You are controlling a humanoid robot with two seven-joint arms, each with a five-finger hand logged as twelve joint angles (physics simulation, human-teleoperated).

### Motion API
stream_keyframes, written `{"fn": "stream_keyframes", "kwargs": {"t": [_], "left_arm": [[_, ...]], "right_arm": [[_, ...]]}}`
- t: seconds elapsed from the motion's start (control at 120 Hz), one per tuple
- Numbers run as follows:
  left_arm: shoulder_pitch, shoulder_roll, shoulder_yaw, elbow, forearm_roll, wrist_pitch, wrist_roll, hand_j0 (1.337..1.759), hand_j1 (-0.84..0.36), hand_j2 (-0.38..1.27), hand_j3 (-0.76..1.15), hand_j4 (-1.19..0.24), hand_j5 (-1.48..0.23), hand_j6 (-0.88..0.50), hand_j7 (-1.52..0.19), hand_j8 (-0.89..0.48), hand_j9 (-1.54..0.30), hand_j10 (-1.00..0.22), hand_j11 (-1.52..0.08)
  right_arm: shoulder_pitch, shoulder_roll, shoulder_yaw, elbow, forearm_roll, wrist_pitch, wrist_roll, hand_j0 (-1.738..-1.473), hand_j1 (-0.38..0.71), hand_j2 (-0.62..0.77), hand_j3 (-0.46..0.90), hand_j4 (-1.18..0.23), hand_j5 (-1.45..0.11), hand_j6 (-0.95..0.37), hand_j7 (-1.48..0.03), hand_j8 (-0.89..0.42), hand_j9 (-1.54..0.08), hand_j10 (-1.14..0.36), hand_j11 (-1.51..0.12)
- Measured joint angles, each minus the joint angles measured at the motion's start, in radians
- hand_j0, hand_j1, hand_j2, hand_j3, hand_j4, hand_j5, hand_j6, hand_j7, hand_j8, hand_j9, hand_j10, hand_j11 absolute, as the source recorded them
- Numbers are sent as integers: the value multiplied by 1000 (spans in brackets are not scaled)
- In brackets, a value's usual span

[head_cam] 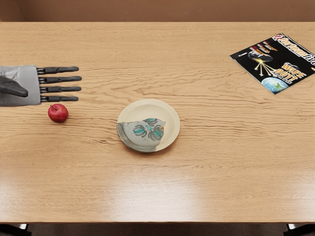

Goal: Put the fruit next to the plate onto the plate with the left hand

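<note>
Judging from how things lie, the task is at its very beginning: the apple point(58, 112) sits on the worktop point(197, 187) in the left part of the frame, well apart from the plate point(142, 105), and it is not yet grasped. The left hand point(37, 84) comes in from the left edge and is just above the apple in the picture. Its four fingers point(59, 79) are stretched out straight, pointing to the right, a little apart from each other, and they hold nothing. The thumb lies dark across the near side of the hand. Whether the hand is at the height of the apple or higher over the worktop, I cannot tell from this one view. A small gap shows between the lowest finger and the apple, so I judge that they do not touch. The plate is in the middle of the frame, to the right of the apple. It is a shallow cream dish with a grey and teal pattern on its lower left part, and no fruit or other object lies in it. What is left, then, is everything: to bring the hand around the apple, close on it, carry it to the right and set it on the plate. A magazine point(275, 63) lies in the upper right corner, far from all this. The right arm does not show.
</note>
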Motion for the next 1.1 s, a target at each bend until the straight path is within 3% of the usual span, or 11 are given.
{"fn": "stream_keyframes", "kwargs": {"t": [0.2, 0.283, 0.417, 0.533, 0.7, 0.817, 0.967, 1.1], "left_arm": [[-1, 4, -8, -17, 1, 0, 0, 1658, 347, -2, 0, 8, 1, 9, 1, 8, 0, 6, 0], [-2, 69, -23, -18, 5, 0, 0, 1658, 347, -2, 0, 8, 1, 9, 1, 8, 0, 6, 0], [-4, 49, -47, -18, 33, 0, 0, 1658, 347, -2, 0, 8, 1, 9, 1, 8, 0, 6, 0], [-9, -88, -134, -18, 268, 0, 0, 1658, 341, -1, 0, 2, -6, 3, -6, 2, -6, 0, -6], [-7, -166, -222, -20, 674, 0, 0, 1658, 334, 1, 0, -8, -15, -8, -15, -8, -15, -9, -16], [-3, -197, -255, -77, 970, 49, 0, 1658, 333, 2, 0, -12, -17, -12, -17, -13, -17, -13, -17], [1, -232, -269, -101, 1095, 59, 0, 1658, 340, 1, 0, -9, -10, -9, -10, -9, -10, -9, -9], [17, -271, -262, -109, 1286, 149, 0, 1658, 345, 1, 0, -6, -6, -7, -6, -7, -6, -6, -5]], "right_arm": [[0, 0, 1, 0, 1, 0, 0, -1658, -349, 0, 0, 0, 0, 0, 0, 0, 0, 0, 0], [0, 0, 2, 0, 1, 0, 0, -1658, -349, 0, 0, 0, 0, 0, 0, 0, 0, 0, 0], [0, 0, 2, 0, 1, 0, 0, -1658, -349, 0, 0, 0, 0, 0, 0, 0, 0, 0, 0], [-1, 0, 3, 0, 1, 0, 0, -1658, -349, 0, 0, 0, 0, 0, 0, 0, 0, 0, 0], [-1, 0, 3, -1, 3, -1, 0, -1658, -349, 0, 0, 0, 0, 0, 0, 0, 0, 0, 0], [-1, 0, 4, -3, 3, -1, 0, -1658, -349, 0, 0, 0, 0, 0, 0, 0, 0, 0, 0], [-1, 0, 4, -4, 3, -1, 0, -1658, -349, 0, 0, 0, 0, 0, 0, 0, 0, 0, 0], [-2, 0, 4, -5, 3, -1, 0, -1658, -349, 0, 0, 0, 0, 1, 0, 0, 0, 0, 0]]}}
